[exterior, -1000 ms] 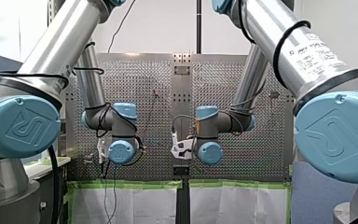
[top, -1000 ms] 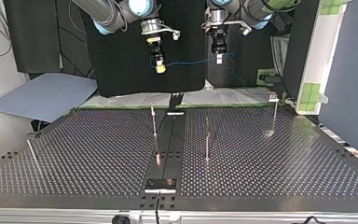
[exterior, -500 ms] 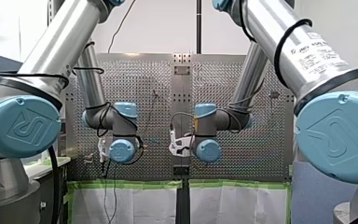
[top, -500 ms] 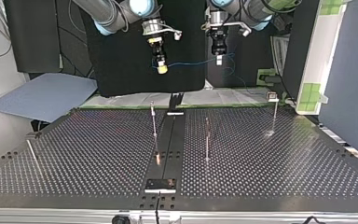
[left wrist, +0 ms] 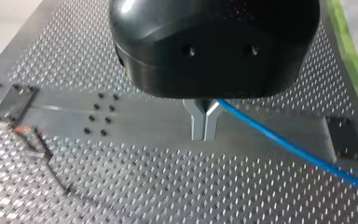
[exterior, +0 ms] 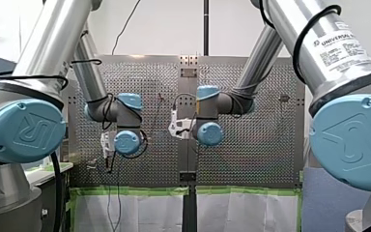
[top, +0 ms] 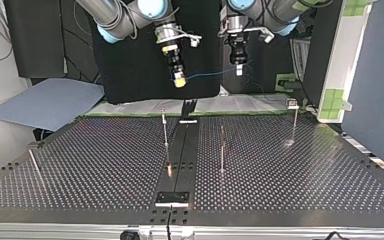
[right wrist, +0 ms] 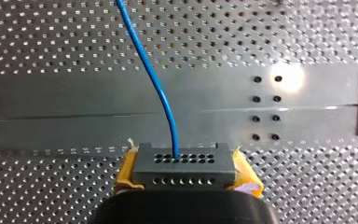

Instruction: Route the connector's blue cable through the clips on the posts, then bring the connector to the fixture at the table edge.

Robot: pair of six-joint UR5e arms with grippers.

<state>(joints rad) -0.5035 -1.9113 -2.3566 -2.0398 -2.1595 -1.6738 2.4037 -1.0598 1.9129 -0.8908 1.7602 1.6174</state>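
Open air under both arms, and the table [top: 105,170] carries thin uprights, well apart in the top view: left post [top: 165,131], middle post [top: 222,152], right post [top: 295,124]. The blue cable [top: 207,75], strung from the connector [right wrist: 184,163] in my right gripper [top: 179,80] to my left gripper [top: 238,70], bars the gap between them. A rod [top: 35,167] at that view's left seems to lean.

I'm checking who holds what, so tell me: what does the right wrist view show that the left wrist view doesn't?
Only the right wrist view: the grey connector gripped between the right tool's yellow pads, the blue cable leaving one of its holes. Only the left wrist view: the left tool's metal fingers shut on that cable, plus a thin post with a reddish tip. Both: the cable, the perforated table and its centre rail.
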